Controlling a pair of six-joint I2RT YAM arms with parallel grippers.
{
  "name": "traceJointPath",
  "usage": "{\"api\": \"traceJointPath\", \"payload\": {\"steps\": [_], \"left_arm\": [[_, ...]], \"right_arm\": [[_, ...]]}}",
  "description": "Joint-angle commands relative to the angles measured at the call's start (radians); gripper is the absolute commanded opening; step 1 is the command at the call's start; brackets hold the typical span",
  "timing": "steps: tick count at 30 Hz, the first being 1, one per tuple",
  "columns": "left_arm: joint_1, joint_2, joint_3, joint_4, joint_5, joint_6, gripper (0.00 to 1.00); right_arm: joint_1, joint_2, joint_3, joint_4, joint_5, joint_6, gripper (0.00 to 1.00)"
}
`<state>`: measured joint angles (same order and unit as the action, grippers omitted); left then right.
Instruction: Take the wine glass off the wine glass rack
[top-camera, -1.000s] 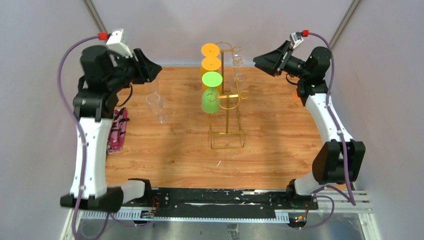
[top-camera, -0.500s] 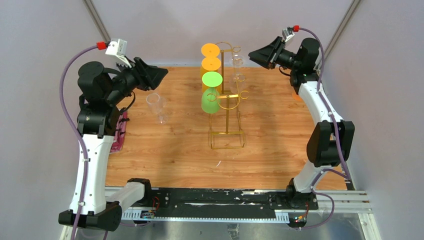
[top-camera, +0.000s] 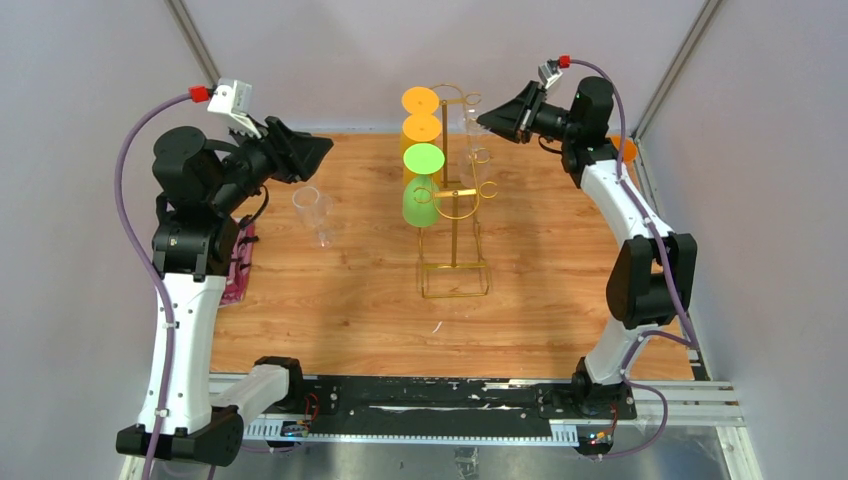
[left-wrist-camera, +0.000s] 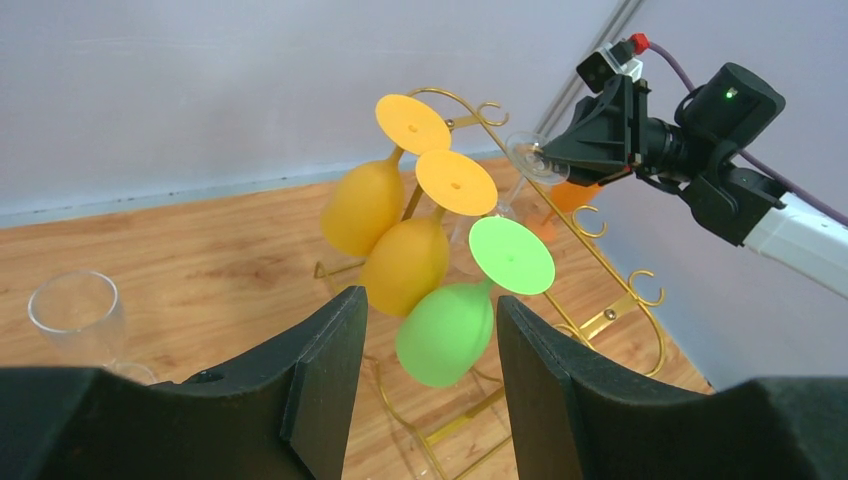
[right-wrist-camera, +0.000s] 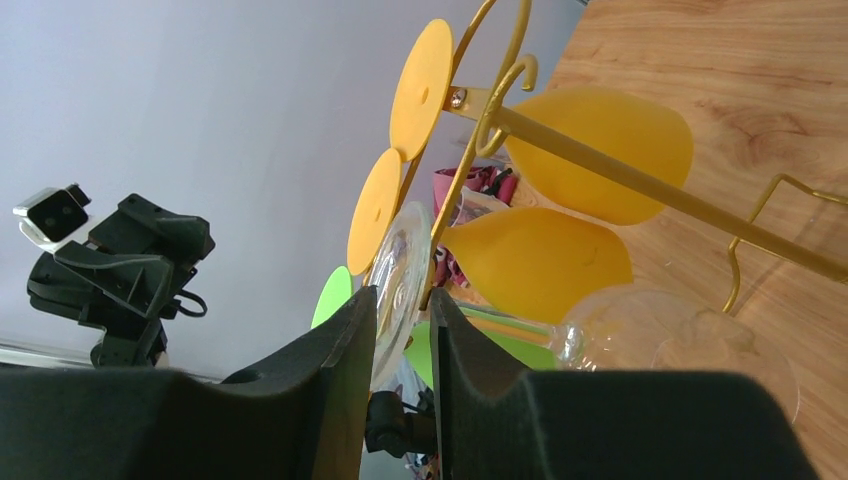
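Observation:
The gold wire wine glass rack (top-camera: 456, 268) stands mid-table. Two orange glasses (top-camera: 421, 113) and a green glass (top-camera: 422, 190) hang on its left side, and clear glasses hang on its right. My right gripper (top-camera: 483, 121) is at the rack's top right, its fingers closing on the round foot of the top clear wine glass (right-wrist-camera: 398, 270), which still hangs on the rack arm (right-wrist-camera: 640, 185). My left gripper (top-camera: 322, 151) is open and empty, raised well left of the rack, with the green glass (left-wrist-camera: 445, 335) seen between its jaws at a distance.
A clear glass (top-camera: 312, 206) stands upright on the wooden table, left of the rack. A pink patterned packet (top-camera: 236, 260) lies at the table's left edge. A small orange object (top-camera: 626, 148) sits at the far right edge. Grey walls enclose the table.
My right gripper has swung left and down until it reaches the rack's top clear glass foot. My left gripper rose and turned toward the rack, then held nearly still.

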<state>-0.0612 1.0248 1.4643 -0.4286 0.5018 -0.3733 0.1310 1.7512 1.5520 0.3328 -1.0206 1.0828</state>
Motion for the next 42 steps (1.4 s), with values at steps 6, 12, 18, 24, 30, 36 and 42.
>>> {"api": "traceJointPath", "payload": {"steps": [6, 12, 18, 24, 30, 36, 42], "left_arm": [[-0.002, -0.007, -0.012, 0.002, 0.007, 0.013, 0.56], [-0.002, -0.012, -0.013, 0.002, 0.009, 0.012, 0.56], [-0.002, -0.021, 0.0, -0.012, 0.011, 0.017, 0.56], [-0.002, -0.031, 0.009, -0.015, 0.015, 0.016, 0.57], [-0.002, -0.03, 0.0, -0.015, 0.026, 0.007, 0.57], [-0.002, -0.029, -0.003, -0.017, 0.038, 0.013, 0.57], [-0.002, -0.022, -0.019, -0.019, 0.039, 0.023, 0.57]], "right_arm": [[0.002, -0.001, 0.002, -0.023, -0.003, -0.038, 0.28], [0.0, 0.006, 0.013, -0.018, -0.01, -0.022, 0.19], [-0.011, -0.019, 0.052, -0.094, -0.003, -0.045, 0.18], [-0.011, -0.024, 0.195, -0.378, 0.022, -0.155, 0.1], [-0.011, -0.023, 0.324, -0.548, 0.064, -0.207, 0.0], [-0.011, 0.014, 0.387, -0.648, 0.065, -0.234, 0.0], [-0.011, 0.019, 0.289, -0.64, 0.083, -0.245, 0.0]]}}
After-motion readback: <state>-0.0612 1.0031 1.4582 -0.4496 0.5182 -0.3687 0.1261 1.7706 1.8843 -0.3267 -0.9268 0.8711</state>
